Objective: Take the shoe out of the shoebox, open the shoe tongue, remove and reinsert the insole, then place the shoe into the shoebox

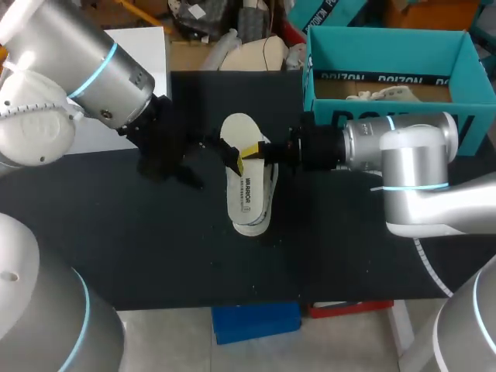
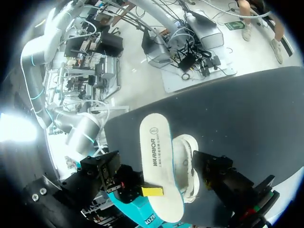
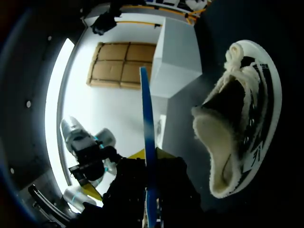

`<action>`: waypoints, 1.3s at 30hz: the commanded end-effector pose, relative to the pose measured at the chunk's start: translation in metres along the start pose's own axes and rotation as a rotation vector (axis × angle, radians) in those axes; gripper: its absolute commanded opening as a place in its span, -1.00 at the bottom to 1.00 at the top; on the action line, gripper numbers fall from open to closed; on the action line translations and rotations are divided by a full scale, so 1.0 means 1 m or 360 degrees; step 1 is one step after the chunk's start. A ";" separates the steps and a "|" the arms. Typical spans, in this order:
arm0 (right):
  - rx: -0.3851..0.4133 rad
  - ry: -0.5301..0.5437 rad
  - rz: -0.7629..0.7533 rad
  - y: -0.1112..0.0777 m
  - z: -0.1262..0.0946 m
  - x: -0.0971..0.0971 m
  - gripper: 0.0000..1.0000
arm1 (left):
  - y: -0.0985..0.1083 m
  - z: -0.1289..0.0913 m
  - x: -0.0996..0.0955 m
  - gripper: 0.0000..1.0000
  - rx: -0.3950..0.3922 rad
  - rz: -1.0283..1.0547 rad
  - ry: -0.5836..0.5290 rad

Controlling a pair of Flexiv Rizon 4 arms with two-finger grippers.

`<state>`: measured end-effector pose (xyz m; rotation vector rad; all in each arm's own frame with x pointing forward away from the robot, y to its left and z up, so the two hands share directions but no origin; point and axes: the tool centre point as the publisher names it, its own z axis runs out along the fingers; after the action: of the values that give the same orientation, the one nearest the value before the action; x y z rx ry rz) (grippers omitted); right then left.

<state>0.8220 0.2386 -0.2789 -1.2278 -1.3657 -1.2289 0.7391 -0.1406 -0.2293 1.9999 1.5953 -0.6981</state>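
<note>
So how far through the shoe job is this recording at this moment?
Done: the shoe is out of the shoebox and lies on the table, and the insole is out of it. In hand: the right gripper is shut on the insole and holds it over the shoe. Left: putting the insole back in and returning the shoe to the shoebox.

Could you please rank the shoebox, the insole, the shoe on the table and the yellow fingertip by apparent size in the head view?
1. shoebox
2. insole
3. yellow fingertip
I leave the shoe unranked: the insole lies over it and hides most of it.
</note>
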 end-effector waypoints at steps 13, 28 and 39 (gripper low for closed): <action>0.0000 -0.0001 0.0001 0.000 0.001 0.000 -1.00 | 0.007 0.012 0.016 1.00 -0.0062 0.0068 -0.0913; 0.0000 -0.0001 0.0001 0.000 0.001 0.000 -1.00 | 0.019 0.023 0.025 1.00 -0.0224 0.0109 -0.1243; 0.0000 -0.0001 0.0001 0.000 0.001 0.000 -1.00 | 0.026 0.029 0.022 0.84 -0.0384 0.0094 -0.1271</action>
<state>0.8220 0.2387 -0.2789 -1.2277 -1.3658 -1.2288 0.7695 -0.1445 -0.2634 1.3465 1.0546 -1.0751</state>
